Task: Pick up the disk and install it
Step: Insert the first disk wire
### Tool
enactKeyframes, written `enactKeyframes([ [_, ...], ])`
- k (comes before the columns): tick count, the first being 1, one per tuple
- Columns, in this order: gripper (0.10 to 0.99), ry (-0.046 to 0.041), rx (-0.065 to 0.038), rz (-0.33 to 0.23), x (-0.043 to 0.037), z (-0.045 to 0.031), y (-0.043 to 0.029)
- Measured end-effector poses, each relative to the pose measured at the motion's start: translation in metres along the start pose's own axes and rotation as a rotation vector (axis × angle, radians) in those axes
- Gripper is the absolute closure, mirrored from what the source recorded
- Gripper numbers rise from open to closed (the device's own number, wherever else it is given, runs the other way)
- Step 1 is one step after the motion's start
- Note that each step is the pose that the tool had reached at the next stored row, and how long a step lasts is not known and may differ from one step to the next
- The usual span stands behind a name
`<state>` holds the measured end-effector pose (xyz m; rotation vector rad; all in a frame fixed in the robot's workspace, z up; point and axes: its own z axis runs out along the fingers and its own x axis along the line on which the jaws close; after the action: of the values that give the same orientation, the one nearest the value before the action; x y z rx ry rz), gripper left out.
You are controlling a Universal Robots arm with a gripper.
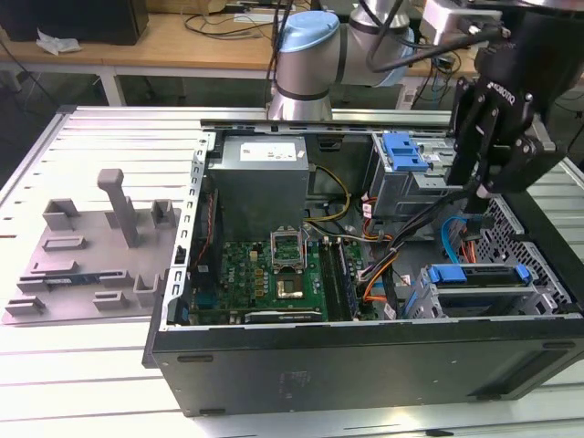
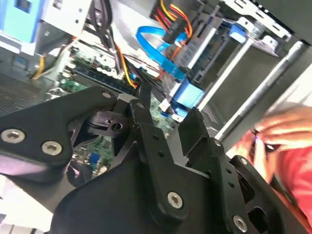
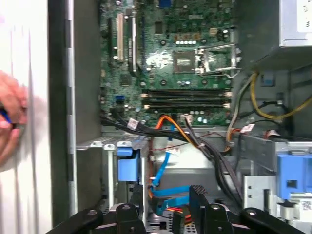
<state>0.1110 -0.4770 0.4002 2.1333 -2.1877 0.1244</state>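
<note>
The disk stands on edge in the drive bay at the near corner of the open computer case, on the exterior view's right. Its bright blue carrier bracket runs across the top of the bay. Part of that blue bracket appears in the first wrist view and in the second wrist view. My black gripper hangs above the case, just beyond the bay and apart from the disk. In both wrist views its fingers stand apart with nothing between them.
A light blue data cable and orange and black wires run between gripper and bay. A blue latch tab on a metal cage sits at the case's back, beside the grey power supply. A person's hand is outside the case wall.
</note>
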Motion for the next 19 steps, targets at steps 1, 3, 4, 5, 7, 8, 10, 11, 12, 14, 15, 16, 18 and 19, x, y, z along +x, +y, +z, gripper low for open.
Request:
enactKeyframes([
  [1, 0.584, 0.0327, 0.001, 0.000, -0.0042, -0.0005, 0.0000],
  [3, 0.584, 0.0679, 0.002, 0.000, -0.0081, -0.0009, -0.0001],
  [4, 0.584, 0.0937, 0.003, 0.000, -0.0101, -0.0012, -0.0003],
  [5, 0.584, 0.1129, 0.005, 0.001, -0.0115, -0.0012, -0.0002],
  [7, 0.584, 0.1268, 0.014, 0.009, -0.0132, -0.0015, -0.0004],
  [8, 0.584, 0.1268, 0.011, 0.030, -0.0133, -0.0010, -0.0004],
  [10, 0.584, 0.1272, 0.003, 0.076, -0.0135, 0.0011, -0.0005],
  [11, 0.584, 0.1337, 0.001, 0.087, -0.0138, 0.0019, -0.0018],
  [12, 0.584, 0.1447, 0.002, 0.089, -0.0142, 0.0021, -0.0029],
  [14, 0.584, 0.1755, 0.004, 0.090, -0.0161, 0.0021, -0.0050],
  [15, 0.584, 0.1941, 0.005, 0.090, -0.0174, 0.0019, -0.0063],
  [16, 0.584, 0.2115, 0.006, 0.090, -0.0188, 0.0018, -0.0076],
  [18, 0.584, 0.2545, 0.009, 0.091, -0.0234, 0.0015, -0.0115],
  [19, 0.584, 0.2684, 0.010, 0.091, -0.0264, 0.0015, -0.0137],
])
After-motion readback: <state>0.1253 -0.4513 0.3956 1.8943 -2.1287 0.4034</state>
